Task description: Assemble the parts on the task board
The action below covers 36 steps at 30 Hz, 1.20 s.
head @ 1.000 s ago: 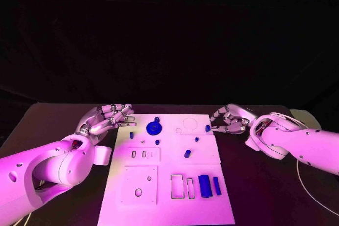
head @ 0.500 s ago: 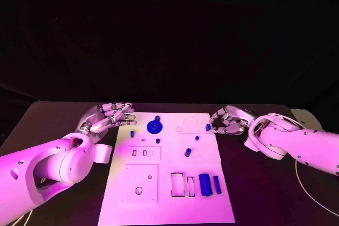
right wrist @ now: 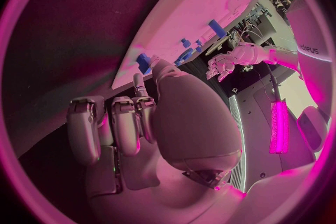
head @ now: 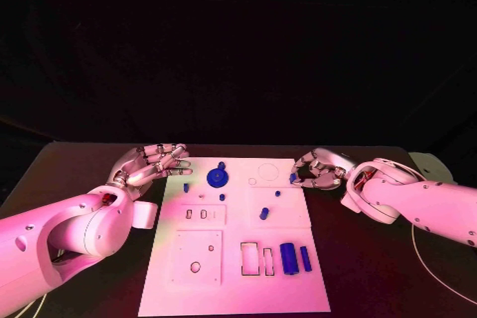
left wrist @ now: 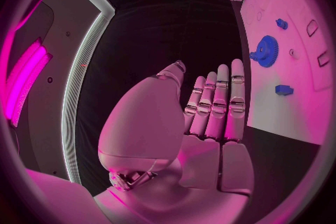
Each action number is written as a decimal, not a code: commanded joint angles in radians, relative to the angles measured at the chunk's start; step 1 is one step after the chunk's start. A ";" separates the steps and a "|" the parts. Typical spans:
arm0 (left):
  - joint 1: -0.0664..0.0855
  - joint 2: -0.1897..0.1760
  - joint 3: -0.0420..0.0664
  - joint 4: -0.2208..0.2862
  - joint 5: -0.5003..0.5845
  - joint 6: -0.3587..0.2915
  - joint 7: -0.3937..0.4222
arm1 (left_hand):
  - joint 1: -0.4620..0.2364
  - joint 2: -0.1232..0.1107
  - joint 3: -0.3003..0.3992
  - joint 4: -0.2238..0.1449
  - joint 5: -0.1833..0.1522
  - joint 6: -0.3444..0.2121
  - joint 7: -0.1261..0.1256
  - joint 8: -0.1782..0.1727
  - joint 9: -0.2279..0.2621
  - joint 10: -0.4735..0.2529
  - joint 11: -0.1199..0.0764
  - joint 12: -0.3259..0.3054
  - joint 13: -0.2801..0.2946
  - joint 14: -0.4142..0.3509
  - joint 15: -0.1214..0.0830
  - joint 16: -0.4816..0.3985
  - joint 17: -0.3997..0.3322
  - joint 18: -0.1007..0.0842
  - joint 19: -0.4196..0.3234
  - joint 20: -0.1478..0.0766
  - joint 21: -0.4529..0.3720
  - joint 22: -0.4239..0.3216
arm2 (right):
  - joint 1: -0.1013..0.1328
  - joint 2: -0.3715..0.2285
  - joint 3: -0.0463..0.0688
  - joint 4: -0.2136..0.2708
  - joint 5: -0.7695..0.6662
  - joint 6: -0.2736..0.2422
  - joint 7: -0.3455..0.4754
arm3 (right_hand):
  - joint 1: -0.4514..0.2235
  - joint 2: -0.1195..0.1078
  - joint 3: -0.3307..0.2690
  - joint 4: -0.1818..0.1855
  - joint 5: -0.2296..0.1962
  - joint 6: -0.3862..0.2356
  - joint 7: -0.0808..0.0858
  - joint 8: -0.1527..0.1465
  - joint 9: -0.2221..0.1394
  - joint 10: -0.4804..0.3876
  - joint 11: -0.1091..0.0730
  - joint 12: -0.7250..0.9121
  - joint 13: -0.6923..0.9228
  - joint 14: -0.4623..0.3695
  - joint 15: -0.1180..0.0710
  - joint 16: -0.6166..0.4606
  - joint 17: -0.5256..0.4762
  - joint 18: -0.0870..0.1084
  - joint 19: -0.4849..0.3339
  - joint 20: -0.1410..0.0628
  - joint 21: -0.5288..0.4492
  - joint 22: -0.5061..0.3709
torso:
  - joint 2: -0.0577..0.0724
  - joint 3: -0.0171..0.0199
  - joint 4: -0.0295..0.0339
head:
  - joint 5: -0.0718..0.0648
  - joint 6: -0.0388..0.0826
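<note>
You are early in the job. The white task board lies in the middle of the desk, and most of its blue parts look loose or unplaced. A gear sits near the board's far edge. Small pegs are scattered around the gear. A short cylinder lies near the centre, and a thick block and a thin bar rest near the front, just beside two empty rectangular slots. Other cut-outs on the left side of the board also stand open.

Your right hand is at the board's far right edge, its fingers curled around a small blue part there. It seems to be pinching it, though you cannot tell how firm the hold is. Your left hand hovers just off the board's far left corner, fingers extended and close together, holding nothing.

Nearly everything is left: judging by the open slots, each piece has yet to be seated.
</note>
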 commanded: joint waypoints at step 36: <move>0.001 0.001 0.001 -0.001 -0.004 0.018 -0.004 | 0.001 -0.002 0.011 -0.004 -0.005 0.006 0.022 0.003 0.001 0.006 -0.002 -0.001 0.000 0.000 -0.006 -0.001 0.003 0.014 0.008 0.000 0.007 -0.002 | -0.005 0.026 -0.001 -0.014 -0.034 0.017 -0.027 | 0.017 0.018 0.071 -0.017 -0.007 0.088 -0.027 0.030 0.003 0.057 -0.028 0.013 0.206 0.086 -0.026 0.002 0.173 -0.008 0.071 -0.023 0.012 0.219 | 0.000 0.0010 -0.0004 | 0.002 -0.004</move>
